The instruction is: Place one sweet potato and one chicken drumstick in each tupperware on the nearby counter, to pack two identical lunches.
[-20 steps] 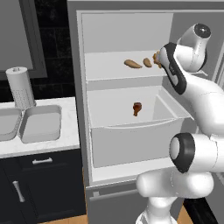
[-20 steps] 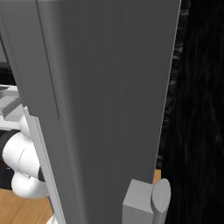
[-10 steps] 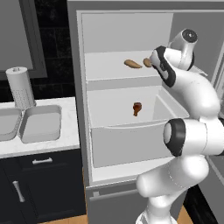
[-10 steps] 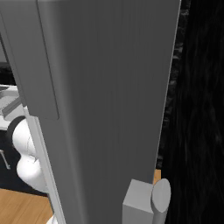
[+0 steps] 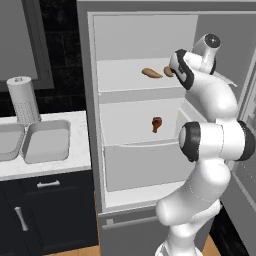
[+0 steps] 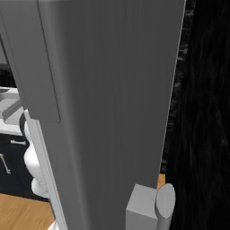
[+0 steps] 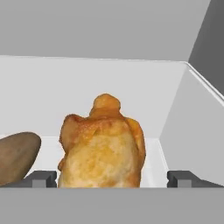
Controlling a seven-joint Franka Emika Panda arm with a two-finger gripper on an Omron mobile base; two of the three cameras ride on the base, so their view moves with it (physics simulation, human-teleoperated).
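Gripper (image 7: 112,178) jaws stood wide open around a chicken drumstick (image 7: 103,146) on the fridge shelf (image 5: 122,78), sweet potato (image 7: 16,155) just beside it

Chicken drumsticks: two, one on upper fridge shelf (image 7: 103,146), one on lower shelf (image 5: 156,123).
Sweet potatoes: one clearly seen on upper shelf (image 5: 152,73); brown item (image 5: 168,71) beside it, partly hidden by arm, kind uncertain.
Tupperware trays on desk: two (image 5: 46,142) (image 5: 8,141).
Paper towel roll: one (image 5: 23,100).
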